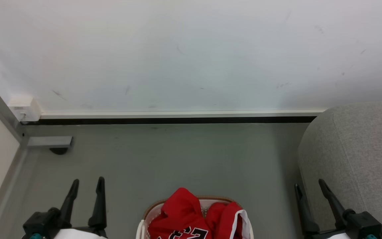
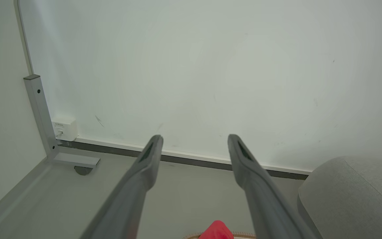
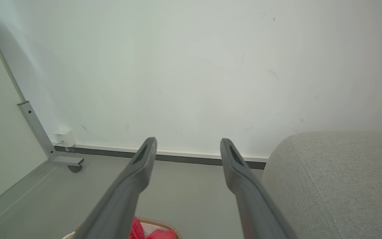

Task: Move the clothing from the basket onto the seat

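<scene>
Red clothing [image 1: 191,215] with white trim and black numbers is heaped in the white basket [image 1: 149,212], whose brown rim shows at the bottom middle of the head view. The grey sofa seat [image 1: 356,156] stands to the right. My left gripper [image 1: 87,184] is open at the lower left, apart from the basket. My right gripper [image 1: 308,184] is open at the lower right, in front of the sofa's side. A tip of the red clothing [image 2: 216,230] shows low between the left fingers, and more of the red clothing [image 3: 144,232] shows below the right fingers. Both grippers are empty.
A white wall [image 1: 191,53] with a dark baseboard [image 1: 177,120] runs across the back. A grey metal panel frame with a foot [image 1: 50,142] and a small white box [image 1: 23,108] stands at the left. Grey floor [image 1: 177,159] lies between basket and wall.
</scene>
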{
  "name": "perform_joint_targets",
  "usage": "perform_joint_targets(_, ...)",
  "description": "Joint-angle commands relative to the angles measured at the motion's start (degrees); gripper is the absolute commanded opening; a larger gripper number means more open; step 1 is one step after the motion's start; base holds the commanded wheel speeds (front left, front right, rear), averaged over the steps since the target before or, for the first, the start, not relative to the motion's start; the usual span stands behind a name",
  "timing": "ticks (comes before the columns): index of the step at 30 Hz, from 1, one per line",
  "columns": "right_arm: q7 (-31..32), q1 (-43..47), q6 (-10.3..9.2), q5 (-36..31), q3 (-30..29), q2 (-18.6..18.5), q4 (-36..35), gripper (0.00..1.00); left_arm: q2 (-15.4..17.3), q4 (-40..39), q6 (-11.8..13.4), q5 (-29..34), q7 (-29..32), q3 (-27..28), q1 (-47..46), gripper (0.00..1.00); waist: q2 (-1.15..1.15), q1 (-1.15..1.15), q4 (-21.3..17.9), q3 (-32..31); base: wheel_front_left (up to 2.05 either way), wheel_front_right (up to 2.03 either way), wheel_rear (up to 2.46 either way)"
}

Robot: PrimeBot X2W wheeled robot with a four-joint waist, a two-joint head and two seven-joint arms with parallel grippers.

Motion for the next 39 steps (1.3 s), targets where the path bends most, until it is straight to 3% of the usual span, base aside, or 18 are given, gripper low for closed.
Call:
perform_joint_targets(1,-0.58,-0.43,-0.1,-1.44,0.0,-0.47,-0.16,1.0,0.28,-0.19,-0.25,1.6,-0.68,-0.03,-0.54,1.0,0.0,0.0,-0.05,0.03,0.0,0.0,0.0)
perform_joint_targets(16,-2.06,-0.53,-0.12,-5.64,0.68,-0.48,0.11,1.0,1.11,0.08,-0.25,5.01,-2.06,-0.77,-0.47,1.0,0.0,0.0,-0.52,-0.08,0.0,0.0,0.0)
perform_joint_targets(39,-1.94,-1.32,-0.12,-3.2,-0.02,-0.44,-0.24,1.0,1.65,0.29,-0.14,2.78,-1.96,-1.11,-0.94,1.0,0.0,0.0,-2.39,1.67,0.0,0.0,0.0)
